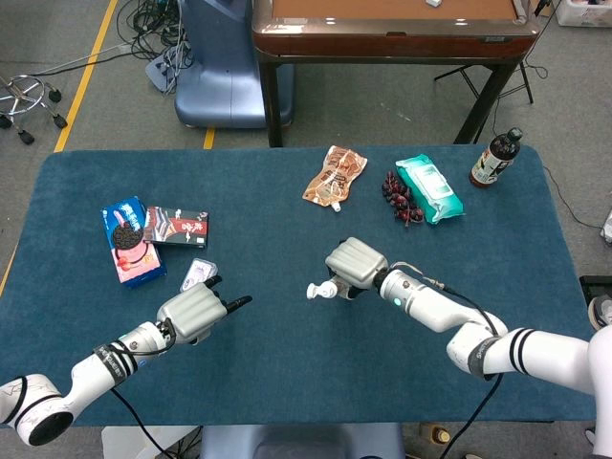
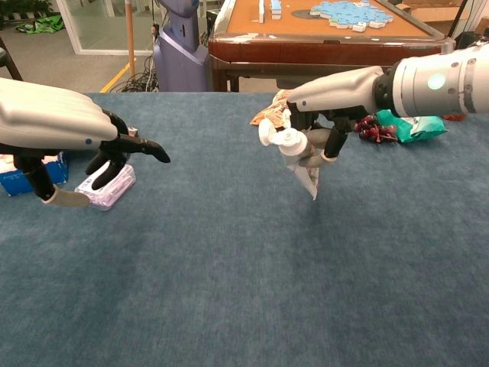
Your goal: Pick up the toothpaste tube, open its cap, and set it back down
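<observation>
In the head view, the right hand (image 1: pixel 357 264) held the white, flower-printed plastic toothpaste tube (image 1: pixel 337 289) above the dark blue carpeted bench (image 1: pixel 287 354), near the middle of it, with its fingers wrapped round the tube's body. The tube's round white cap (image 1: pixel 313 292) pointed left, and from this angle I could not tell whether it was open or closed. The left hand (image 1: pixel 191 312) hovered well apart to the left, about midway between the front and back edges, holding nothing, with one finger stretched out toward the tube. Just beyond it lay a small clear lilac plastic pack (image 1: pixel 198 275).

In the chest view, the right hand (image 2: pixel 321 115) gripped the tube (image 2: pixel 302 164) by its neck, clear of the bench, with the flat tail hanging down. The cap (image 2: pixel 267 131) looked flipped back on its hinge beside the nozzle, so the opening appeared done, though the detail was small. The left hand (image 2: pixel 57 130) stood empty above the lilac pack (image 2: pixel 107 186), its fingers loosely spread and one pointing right.

By my judgement the pick-up was finished and the cap very likely opened; what remained was lowering the tube onto the bench and letting go
</observation>
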Tool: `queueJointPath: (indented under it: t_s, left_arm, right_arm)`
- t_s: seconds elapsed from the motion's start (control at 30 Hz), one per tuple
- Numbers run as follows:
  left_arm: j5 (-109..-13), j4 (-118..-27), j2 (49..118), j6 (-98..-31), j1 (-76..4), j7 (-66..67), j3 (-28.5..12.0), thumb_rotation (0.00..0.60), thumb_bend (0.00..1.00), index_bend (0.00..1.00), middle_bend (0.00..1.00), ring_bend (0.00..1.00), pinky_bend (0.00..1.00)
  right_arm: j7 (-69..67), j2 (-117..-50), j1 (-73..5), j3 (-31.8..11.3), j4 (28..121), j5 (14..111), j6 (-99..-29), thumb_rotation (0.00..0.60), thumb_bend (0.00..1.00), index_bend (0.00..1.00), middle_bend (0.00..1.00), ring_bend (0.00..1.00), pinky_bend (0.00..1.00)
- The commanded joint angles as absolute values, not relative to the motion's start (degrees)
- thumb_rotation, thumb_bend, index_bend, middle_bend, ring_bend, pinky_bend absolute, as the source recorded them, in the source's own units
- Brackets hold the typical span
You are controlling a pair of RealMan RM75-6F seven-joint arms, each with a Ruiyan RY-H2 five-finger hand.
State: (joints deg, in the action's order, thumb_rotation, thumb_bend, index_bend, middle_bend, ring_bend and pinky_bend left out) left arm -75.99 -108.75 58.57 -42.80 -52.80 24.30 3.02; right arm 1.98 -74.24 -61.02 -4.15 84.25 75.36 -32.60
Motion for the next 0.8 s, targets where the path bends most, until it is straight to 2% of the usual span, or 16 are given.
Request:
queueJointPath:
  t_s: [0.03,0.17,0.3,0.43,0.53,0.6,0.63,0.7,0.8]
  left_arm:
    - [-75.82,-109.25,57.92,-42.94,-52.40,24.21,2.93,0.600,0.31,0.05,0.52,0.47,0.11]
    - [-75.53,-109.78,57.30,-42.85,-52.00,24.27,2.86,0.600,0.31,0.05,0.52,0.46,0.11]
    - [-75.66,-110.21,56.93,-43.24,-51.42,24.10,2.70,0.600,0.31,0.05,0.51,0.46,0.11]
    - [-76.06,-110.51,56.68,-43.55,-50.85,23.95,2.63,0.600,0.31,0.05,0.51,0.46,0.11]
    - [-76.40,-110.69,56.54,-43.58,-50.51,23.86,2.59,0.600,0.31,0.05,0.51,0.46,0.11]
    - [-76.60,-110.77,56.46,-43.61,-50.33,23.74,2.53,0.600,0.31,0.05,0.51,0.46,0.11]
    - [-76.72,-110.82,56.41,-43.62,-50.24,23.68,2.50,0.600,0.31,0.05,0.51,0.46,0.11]
    - [-76.98,-110.93,56.20,-43.64,-50.05,23.61,2.46,0.600,0.31,0.05,0.51,0.46,0.11]
    - [-77.29,-110.99,55.99,-43.71,-49.77,23.22,2.26,0.600,0.31,0.05,0.51,0.46,0.11]
  right_arm:
    - [4.27,-74.19,-63.25,-4.78,83.80,72.12,-29.01,0.600,1.00,0.92,0.80,0.73,0.32]
    - [7.90,-74.43,-66.19,-4.77,83.48,67.81,-25.23,0.600,1.00,0.92,0.80,0.71,0.32]
    - [13.68,-75.93,-68.76,-3.49,82.40,63.16,-25.08,0.600,0.98,0.92,0.79,0.66,0.33]
    - [19.72,-78.05,-70.57,-1.75,81.98,57.59,-27.83,0.600,0.70,0.90,0.71,0.58,0.33]
    - [24.00,-79.73,-71.52,-0.57,82.05,53.15,-30.85,0.600,0.42,0.80,0.65,0.52,0.33]
    - [26.16,-80.33,-72.08,-0.01,82.22,50.77,-32.28,0.600,0.25,0.67,0.58,0.46,0.33]
    - [26.91,-80.48,-72.36,0.12,82.47,49.54,-32.79,0.600,0.20,0.63,0.55,0.44,0.33]
    - [28.11,-80.43,-72.87,0.17,83.27,47.25,-33.94,0.600,0.07,0.47,0.45,0.39,0.33]
    - [28.85,-79.68,-73.27,-0.38,84.81,45.17,-35.74,0.600,0.00,0.26,0.34,0.33,0.33]
